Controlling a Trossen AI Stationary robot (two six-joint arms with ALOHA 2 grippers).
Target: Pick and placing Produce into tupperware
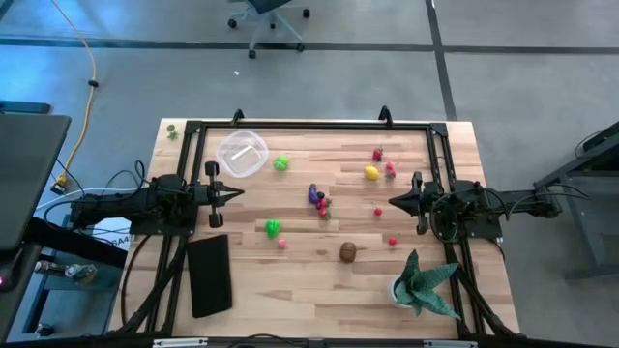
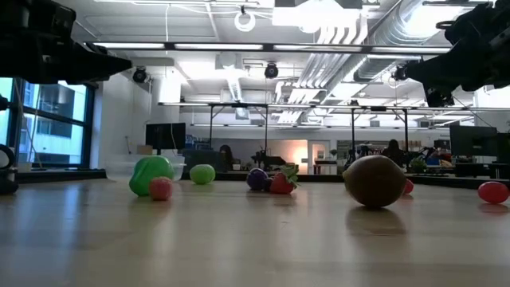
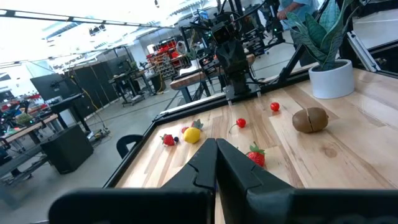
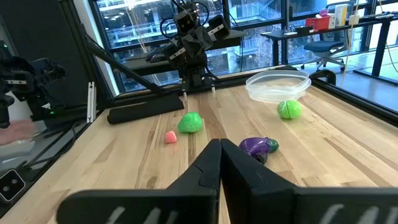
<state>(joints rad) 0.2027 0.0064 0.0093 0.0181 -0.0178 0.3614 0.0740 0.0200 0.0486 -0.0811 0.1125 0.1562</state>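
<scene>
From above I see the left gripper [image 1: 237, 193] at the left side of the bench [image 1: 319, 290], jaws closed to a point and holding nothing. The right gripper [image 1: 394, 202] sits opposite at the right side, jaws likewise closed and empty. The tupperware [image 1: 241, 154] stands at the far left corner area of the bench, with nothing visible inside it. Just beside it lies a green fruit [image 1: 280, 163]. The purple piece [image 1: 316, 196] lies near the bench centre, between the two grippers. A second green piece [image 1: 273, 228] and a small pink one [image 1: 282, 245] lie nearer the left arm. The yellow fruit [image 1: 371, 173] and several red pieces lie toward the right arm; the brown fruit [image 1: 347, 252] rests closer to the potted plant [image 1: 423, 284]. A black slab [image 1: 209, 275] lies at the near left.
</scene>
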